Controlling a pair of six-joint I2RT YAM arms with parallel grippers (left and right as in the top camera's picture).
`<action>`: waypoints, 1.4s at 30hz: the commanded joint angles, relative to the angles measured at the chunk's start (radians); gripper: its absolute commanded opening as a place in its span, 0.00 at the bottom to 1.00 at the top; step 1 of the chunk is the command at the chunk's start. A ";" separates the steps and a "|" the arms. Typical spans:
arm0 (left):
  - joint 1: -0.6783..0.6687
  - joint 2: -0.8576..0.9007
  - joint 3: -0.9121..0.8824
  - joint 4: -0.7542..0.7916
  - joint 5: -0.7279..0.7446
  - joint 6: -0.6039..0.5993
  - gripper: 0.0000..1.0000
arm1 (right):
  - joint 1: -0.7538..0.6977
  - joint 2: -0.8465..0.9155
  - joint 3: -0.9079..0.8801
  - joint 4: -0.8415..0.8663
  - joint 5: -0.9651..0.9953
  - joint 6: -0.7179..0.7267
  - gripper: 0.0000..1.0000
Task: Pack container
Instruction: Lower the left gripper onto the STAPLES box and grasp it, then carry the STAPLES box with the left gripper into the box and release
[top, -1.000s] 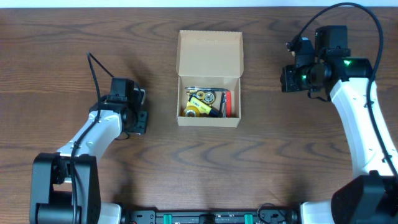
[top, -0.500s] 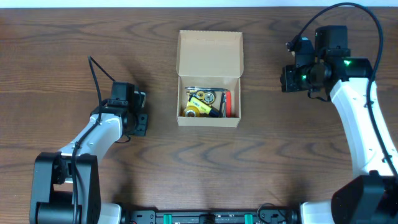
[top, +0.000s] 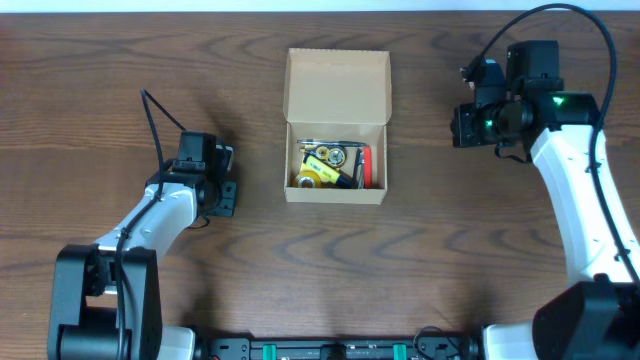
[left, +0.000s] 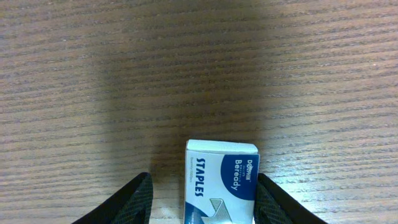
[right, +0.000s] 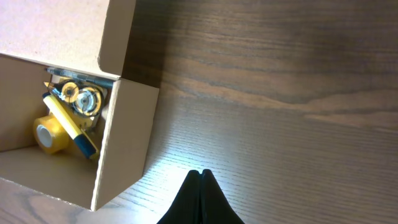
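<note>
The container (top: 336, 197) is a tan cardboard box in the middle of the table, its flap lid (top: 337, 86) laid open toward the far side. Inside lie a yellow tape roll (top: 318, 172), a red item (top: 366, 165) and other small stationery. In the left wrist view a blue and white staples box (left: 221, 180) lies on the wood between my left gripper's (left: 203, 202) open fingers; the right-hand finger touches it and a gap shows at the left-hand one. My left gripper (top: 222, 185) hides that box from overhead. My right gripper (right: 200, 177) is shut and holds nothing, right of the container (right: 124, 143).
Both arms (top: 150, 215) reach in from the near edge, one on each side of the container. A black cable (top: 160, 125) loops above the left wrist. Dark wood table (top: 440, 240) surrounds the container, with its far edge at the top.
The left gripper sank a little, then held still. The right arm and the container have not moved.
</note>
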 joint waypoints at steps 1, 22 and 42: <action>0.003 0.036 -0.011 0.001 -0.013 -0.004 0.52 | -0.009 -0.016 0.016 0.002 -0.008 0.006 0.02; 0.003 0.052 -0.011 0.014 -0.010 -0.004 0.25 | -0.009 -0.016 0.016 0.003 -0.003 0.014 0.02; -0.011 0.051 0.381 -0.185 0.030 0.011 0.17 | -0.009 -0.016 0.016 0.021 0.001 0.025 0.01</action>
